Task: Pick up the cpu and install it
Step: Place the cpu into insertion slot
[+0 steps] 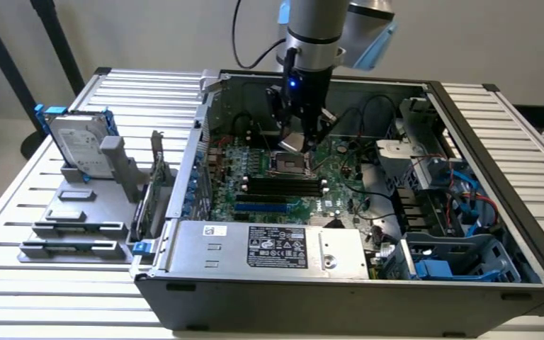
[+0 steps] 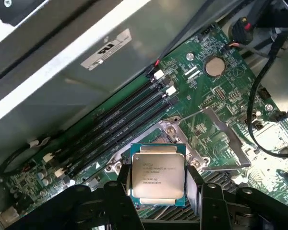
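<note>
Exterior view first. The arm (image 1: 314,28) drops straight down from the top centre of the frame into the open computer case (image 1: 348,301), wrist vertical. The gripper (image 1: 300,140) hangs just above the socket (image 1: 289,165) in the upper middle of the green motherboard (image 1: 282,198). The cpu (image 1: 292,145) is a small pale square pinched at the tips, clear of the board. The case sits on a white slatted table (image 1: 8,283). At the exterior view's left, a grey stand (image 1: 88,212) holds a hard drive (image 1: 76,142) upright in a blue frame. A silver power supply box (image 1: 263,244) with a black label runs along the near side of the case. The room is just a plain pale wall behind, and the arm's upper part is cut off by the frame.

Wrist view: the cpu (image 2: 157,172), silver lid with a thin rim, is clamped in the gripper (image 2: 158,184), with black fingers (image 2: 196,189) pressed against two opposite edges. It hovers over the socket (image 2: 170,127), beside the socket's swung-open metal bracket (image 2: 221,136). The memory slots (image 2: 125,120) run alongside, with a coin battery (image 2: 214,66) and black cables (image 2: 259,96) farther off. The chip hides most of the socket, the finger bases run out of the picture, and the lid's print is too small to read.
</note>
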`<control>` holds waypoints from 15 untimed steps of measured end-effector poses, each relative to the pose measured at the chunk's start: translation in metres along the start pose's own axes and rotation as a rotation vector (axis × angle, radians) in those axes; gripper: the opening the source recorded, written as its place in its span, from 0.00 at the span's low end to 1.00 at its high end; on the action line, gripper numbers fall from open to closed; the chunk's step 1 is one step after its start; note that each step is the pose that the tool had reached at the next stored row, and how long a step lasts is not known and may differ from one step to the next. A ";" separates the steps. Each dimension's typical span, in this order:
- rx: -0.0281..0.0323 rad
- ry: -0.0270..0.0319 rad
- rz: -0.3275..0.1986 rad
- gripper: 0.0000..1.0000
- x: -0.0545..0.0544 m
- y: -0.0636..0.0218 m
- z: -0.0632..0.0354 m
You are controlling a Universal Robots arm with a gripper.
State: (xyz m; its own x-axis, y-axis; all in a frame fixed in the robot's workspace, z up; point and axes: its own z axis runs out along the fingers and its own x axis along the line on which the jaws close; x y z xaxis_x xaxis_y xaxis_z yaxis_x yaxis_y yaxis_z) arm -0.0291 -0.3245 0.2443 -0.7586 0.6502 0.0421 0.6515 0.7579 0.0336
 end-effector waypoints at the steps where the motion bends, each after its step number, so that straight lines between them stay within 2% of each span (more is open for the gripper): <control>1: -0.0007 -0.0006 0.018 0.55 0.000 -0.0001 0.0013; 10: -0.0077 -0.0061 0.182 0.55 -0.001 -0.0004 0.0122; 15: -0.0082 -0.0066 0.265 0.55 -0.001 -0.0006 0.0143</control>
State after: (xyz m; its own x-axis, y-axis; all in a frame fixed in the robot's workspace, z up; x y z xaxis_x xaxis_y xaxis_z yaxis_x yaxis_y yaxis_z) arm -0.0292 -0.3245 0.2300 -0.5617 0.8262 0.0440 0.8273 0.5609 0.0303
